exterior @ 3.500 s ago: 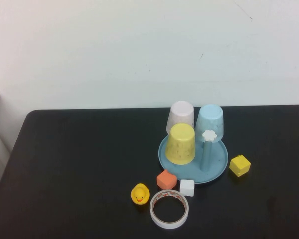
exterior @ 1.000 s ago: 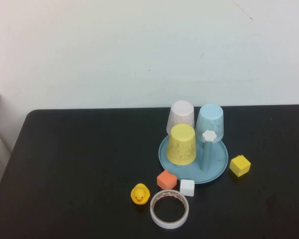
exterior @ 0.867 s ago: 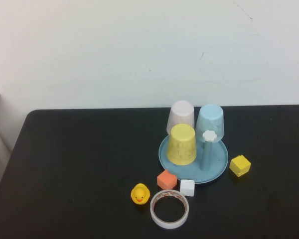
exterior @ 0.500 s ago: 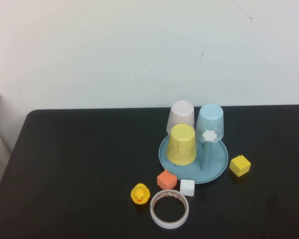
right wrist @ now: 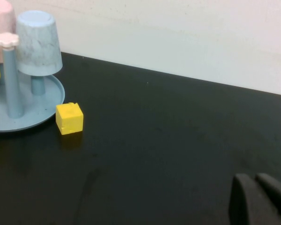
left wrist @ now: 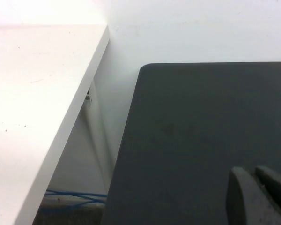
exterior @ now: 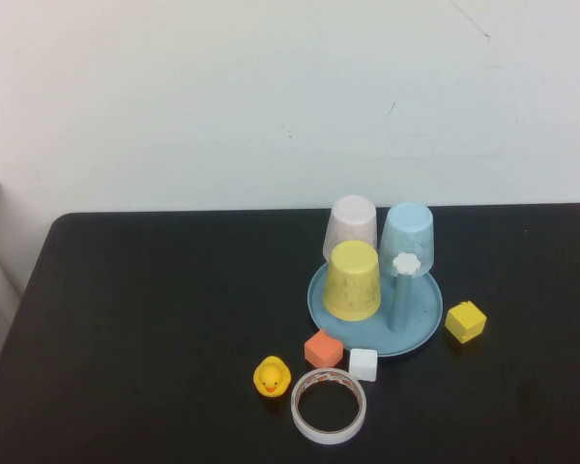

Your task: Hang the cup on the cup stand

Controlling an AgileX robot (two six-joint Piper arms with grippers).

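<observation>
Cup (exterior: 352,280): yellow, plain, tapered, no handle. You find it upside down over a post at the near-left of the cup stand (exterior: 423,329), so by the look of it the hanging is already done. A pale pink cup (exterior: 351,224) sits on the far-left post, a light blue cup (exterior: 408,237) on the far-right one; the near-right post (exterior: 403,292) with its white flower cap is bare.

Handling, as a judgement: thin plastic, so light and fairly stiff, but smooth-walled and likely slippery. Because the wall narrows toward the closed base, a pinch high up may slide off; take it across the wider lower wall near the rim. It should lift with little force. The stand may shift if you drag sideways against a post.

Left hand (left wrist: 260,197): closed, empty, out at the near left of the tabletop (left wrist: 206,126), well apart from everything.

Right hand (right wrist: 260,199): closed, empty, over bare tabletop at the right, well apart from the yellow block (right wrist: 69,118) that lies just beside the stand's rim.

Neither hand shows in the high view.
</observation>
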